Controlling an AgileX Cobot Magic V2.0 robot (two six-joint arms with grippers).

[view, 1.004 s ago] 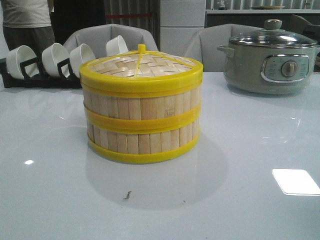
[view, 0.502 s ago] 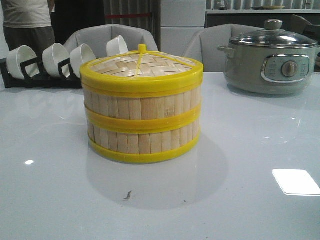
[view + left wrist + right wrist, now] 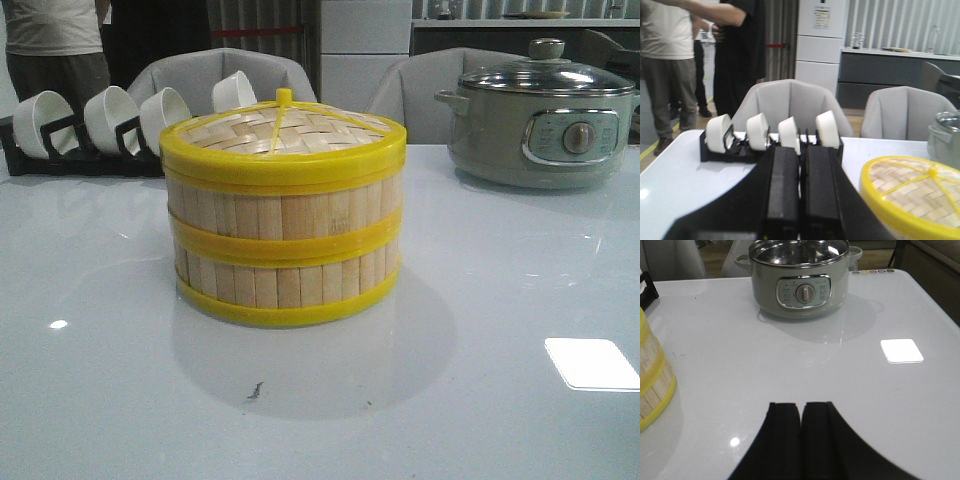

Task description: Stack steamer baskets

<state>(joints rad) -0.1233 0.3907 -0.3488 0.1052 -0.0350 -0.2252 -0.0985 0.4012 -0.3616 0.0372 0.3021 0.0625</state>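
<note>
Two steamer baskets stand stacked in the middle of the table: the upper basket (image 3: 285, 205) on the lower basket (image 3: 285, 285), with a woven lid (image 3: 283, 133) on top. The lid also shows in the left wrist view (image 3: 915, 195), and the stack's side in the right wrist view (image 3: 652, 380). My left gripper (image 3: 801, 149) is shut and empty, to the left of the stack and apart from it. My right gripper (image 3: 801, 405) is shut and empty above bare table, to the right of the stack. Neither gripper shows in the front view.
A black rack with white bowls (image 3: 90, 125) stands at the back left. A grey electric pot with a glass lid (image 3: 540, 115) stands at the back right. Chairs and people are behind the table.
</note>
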